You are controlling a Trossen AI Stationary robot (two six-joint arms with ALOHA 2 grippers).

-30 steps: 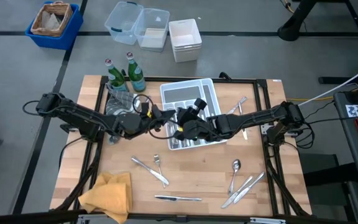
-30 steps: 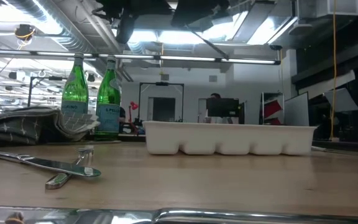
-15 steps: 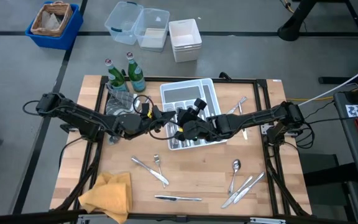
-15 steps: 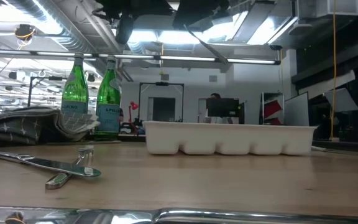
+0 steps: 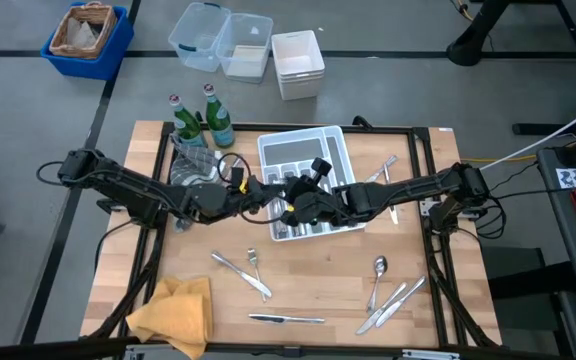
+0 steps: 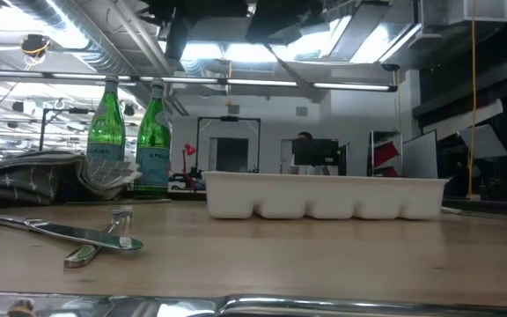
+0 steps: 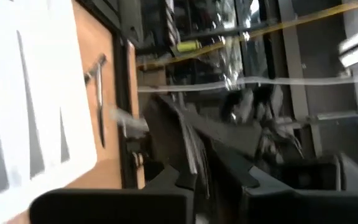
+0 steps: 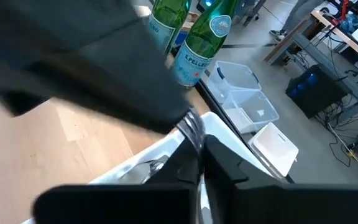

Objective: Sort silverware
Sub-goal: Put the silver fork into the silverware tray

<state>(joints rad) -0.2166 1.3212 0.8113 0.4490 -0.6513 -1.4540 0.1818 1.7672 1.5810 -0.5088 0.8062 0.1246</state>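
My two grippers meet above the white compartmented tray at the table's middle. My right gripper is shut on one slim shiny piece of silverware. My left gripper is nearly shut right beside it, and in the right wrist view it shows as a dark blur just over that piece; I cannot tell whether it touches the piece. Several pieces lie in the tray's slots. Loose silverware lies flat on the table: a fork and knife, a knife, a spoon, more pieces, and a fork. My right gripper pinches the silverware piece between its two fingers. A short shiny end sticks out beyond the fingertips, toward my left gripper. The piece is lifted clear, over the tray. Which kind of piece it is, the fingers hide.
Two green glass bottles and a crumpled grey cloth stand at the table's far left. A yellow cloth lies at the near left corner. Bins stand on the floor beyond the table.
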